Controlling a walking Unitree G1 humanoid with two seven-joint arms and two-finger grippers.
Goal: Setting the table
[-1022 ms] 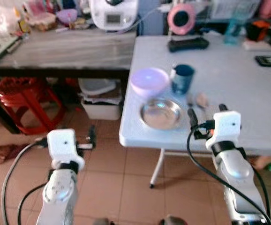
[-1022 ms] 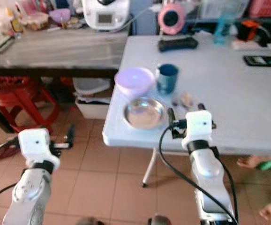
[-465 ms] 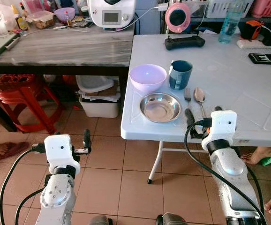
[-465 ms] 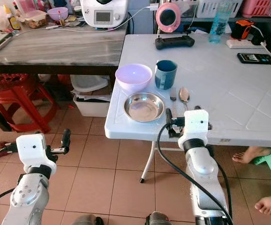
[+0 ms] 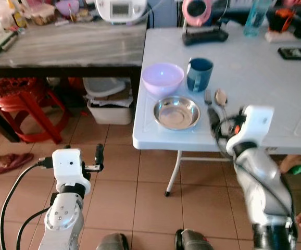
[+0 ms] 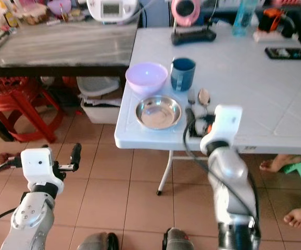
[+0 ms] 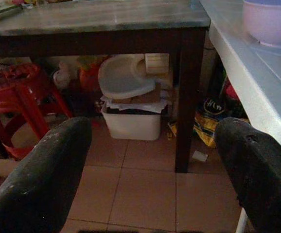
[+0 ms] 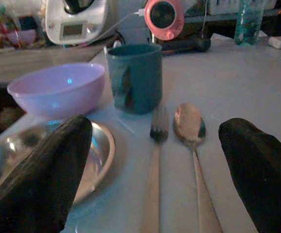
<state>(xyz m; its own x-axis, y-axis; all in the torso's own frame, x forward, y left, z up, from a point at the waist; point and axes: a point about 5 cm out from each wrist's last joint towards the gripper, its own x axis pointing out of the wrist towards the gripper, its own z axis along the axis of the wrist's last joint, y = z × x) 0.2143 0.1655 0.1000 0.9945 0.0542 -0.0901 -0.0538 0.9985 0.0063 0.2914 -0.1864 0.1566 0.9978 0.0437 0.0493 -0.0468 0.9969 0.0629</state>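
Steel plate (image 8: 43, 155) sits empty beside lilac bowl (image 8: 58, 90), teal mug (image 8: 133, 77).

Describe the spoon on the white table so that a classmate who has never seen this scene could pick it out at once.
Find the white table and its near left corner, where a steel plate sits. Right of it lie a fork and the spoon side by side; the spoon is the outer one, with a rounded bowl.

Terracotta floor tiles (image 5: 150, 172) with dark grout cover the ground. A white folding table (image 5: 275, 88) stands on thin metal legs beside a dark wooden table (image 5: 67, 47) with a grey streaked top; the two sit just beside each other. Under the wooden one are a red plastic stool (image 5: 23, 107) and a white storage bin (image 7: 133, 121). Daylight is soft and even.
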